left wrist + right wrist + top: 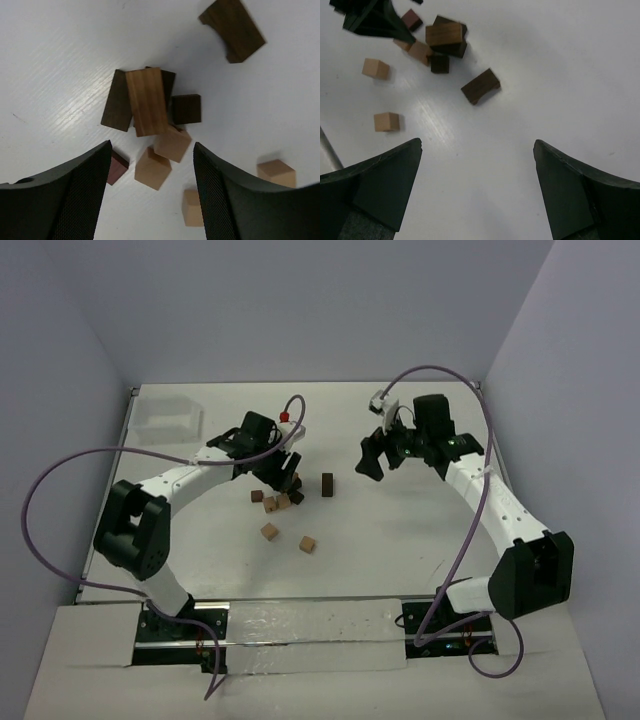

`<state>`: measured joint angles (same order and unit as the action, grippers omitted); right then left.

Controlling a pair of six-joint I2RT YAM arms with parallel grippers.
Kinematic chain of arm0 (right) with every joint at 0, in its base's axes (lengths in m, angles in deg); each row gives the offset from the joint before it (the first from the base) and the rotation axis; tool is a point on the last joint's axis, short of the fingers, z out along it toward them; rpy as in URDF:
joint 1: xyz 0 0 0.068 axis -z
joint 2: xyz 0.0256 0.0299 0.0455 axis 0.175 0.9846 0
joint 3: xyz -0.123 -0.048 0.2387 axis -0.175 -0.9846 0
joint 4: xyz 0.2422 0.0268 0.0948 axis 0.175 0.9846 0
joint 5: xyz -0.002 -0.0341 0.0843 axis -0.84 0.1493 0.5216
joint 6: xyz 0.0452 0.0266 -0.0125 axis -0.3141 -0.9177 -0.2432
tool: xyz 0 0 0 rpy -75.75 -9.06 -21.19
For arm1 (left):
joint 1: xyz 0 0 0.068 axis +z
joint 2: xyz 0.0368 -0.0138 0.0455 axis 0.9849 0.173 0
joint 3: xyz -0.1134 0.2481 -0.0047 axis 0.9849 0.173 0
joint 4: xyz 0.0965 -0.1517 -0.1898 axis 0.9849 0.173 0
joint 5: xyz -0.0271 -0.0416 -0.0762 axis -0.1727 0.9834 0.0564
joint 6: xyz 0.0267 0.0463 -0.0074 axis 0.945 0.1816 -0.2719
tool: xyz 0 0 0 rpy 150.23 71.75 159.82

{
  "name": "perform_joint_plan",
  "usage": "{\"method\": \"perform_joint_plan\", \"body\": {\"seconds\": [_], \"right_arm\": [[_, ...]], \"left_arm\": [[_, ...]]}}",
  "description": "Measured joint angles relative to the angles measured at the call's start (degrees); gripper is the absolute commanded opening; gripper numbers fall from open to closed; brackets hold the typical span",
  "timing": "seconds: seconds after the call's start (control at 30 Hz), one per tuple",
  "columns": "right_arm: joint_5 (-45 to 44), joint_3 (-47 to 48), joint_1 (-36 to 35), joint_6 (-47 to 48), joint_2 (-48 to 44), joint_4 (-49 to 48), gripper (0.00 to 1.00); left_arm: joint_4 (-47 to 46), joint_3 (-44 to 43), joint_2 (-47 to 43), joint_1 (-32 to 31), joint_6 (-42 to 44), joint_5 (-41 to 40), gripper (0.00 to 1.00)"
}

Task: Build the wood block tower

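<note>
The wood blocks lie scattered at the table's middle. The only stack is a low heap (146, 101), a striped brown block lying across dark ones (283, 497). My left gripper (152, 150) hangs open right over it (287, 480). A tan cube (153, 168) sits between the fingers with gaps on both sides, and a second tan cube (172, 143) leans on the heap. A reddish block (118, 168) lies by the left finger. A dark notched block (232, 29) lies apart (481, 86). My right gripper (477, 150) is open over bare table (375, 455).
Loose tan cubes (269, 531) (307, 543) lie nearer the arm bases, also seen from the right wrist (376, 68) (386, 121). A clear plastic container (168, 415) stands at the far left corner. Purple cables loop off both arms. Walls enclose the table.
</note>
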<state>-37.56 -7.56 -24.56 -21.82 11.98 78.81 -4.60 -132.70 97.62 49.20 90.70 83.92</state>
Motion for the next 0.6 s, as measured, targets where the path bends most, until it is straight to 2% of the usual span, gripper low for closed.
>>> {"method": "perform_joint_plan", "body": {"seconds": [0.13, 0.33, 0.5, 0.6], "right_arm": [[-0.31, -6.10, 0.18, -4.53, -2.06, -2.91, 1.00], [-0.25, -7.65, 0.28, -7.74, -4.57, -7.12, 1.00], [-0.23, -7.65, 0.27, -8.56, -4.72, -8.82, 1.00], [-0.12, -7.65, 0.28, -8.68, -4.68, -9.11, 1.00]], "left_arm": [[0.80, -2.24, 4.05, 0.19, -0.11, -2.10, 0.65], [0.72, -5.24, 6.37, 0.14, 0.01, -2.33, 0.59], [0.79, -6.09, 8.13, 0.14, 0.05, -2.18, 0.60], [0.89, -6.13, 8.93, 0.14, 0.06, -1.92, 0.66]]}}
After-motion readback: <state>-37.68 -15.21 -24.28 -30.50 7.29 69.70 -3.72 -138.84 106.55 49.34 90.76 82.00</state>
